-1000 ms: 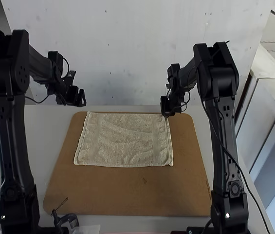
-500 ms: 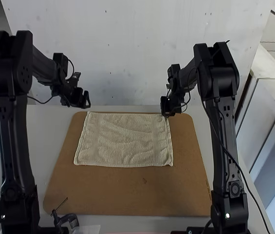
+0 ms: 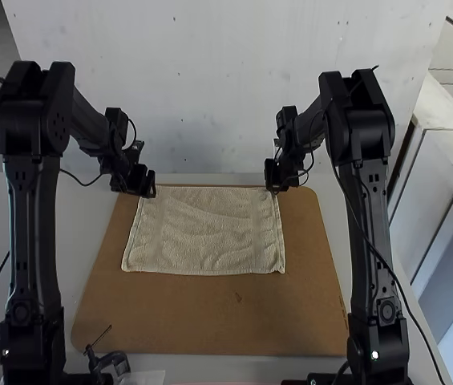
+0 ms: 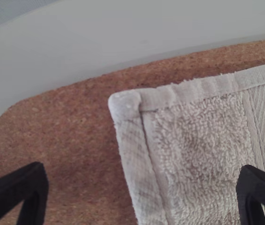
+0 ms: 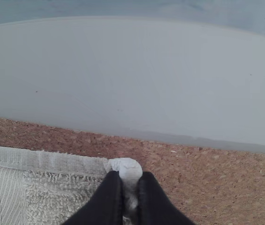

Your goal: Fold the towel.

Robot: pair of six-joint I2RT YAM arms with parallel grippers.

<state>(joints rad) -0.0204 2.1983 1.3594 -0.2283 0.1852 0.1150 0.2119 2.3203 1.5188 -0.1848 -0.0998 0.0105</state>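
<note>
Terry towel (image 3: 202, 233) spread, far half of cork bd (image 3: 210, 321), wide margin nr side | L pincer (image 3: 149, 192) wide open, empty, by far-L corner | R pincer (image 3: 274, 188) closed, gripping far-R corner

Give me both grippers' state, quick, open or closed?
Left gripper: open, at the towel's far left corner.
Right gripper: closed, holding the towel's far right corner.

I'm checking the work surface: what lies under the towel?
The towel lies spread on a brown cork board, which shows around its edges; whatever it covers cannot be seen.
</note>
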